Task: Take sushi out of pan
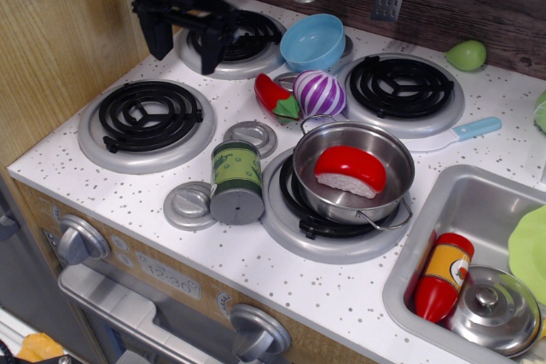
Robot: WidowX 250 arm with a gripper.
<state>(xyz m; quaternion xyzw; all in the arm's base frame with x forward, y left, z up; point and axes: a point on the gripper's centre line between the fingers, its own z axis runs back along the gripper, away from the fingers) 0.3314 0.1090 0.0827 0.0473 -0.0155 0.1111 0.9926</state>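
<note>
The sushi point(350, 170), glossy red top over a white rice base, lies inside the pan point(352, 137), a shiny steel pot with two wire loop handles. The pan stands on the front right burner point(286, 221) of a toy stove. My black gripper point(184, 47) hangs open and empty above the back left burner point(247, 40), far to the upper left of the pan. Its two fingers point down, well apart.
A green can point(235, 181) lies left of the pan. A red pepper point(275, 95), a purple striped ball point(318, 94) and a blue bowl point(313, 41) sit behind it. A sink point(456, 210) at right holds a red-orange bottle point(444, 276) and a steel lid point(495, 308).
</note>
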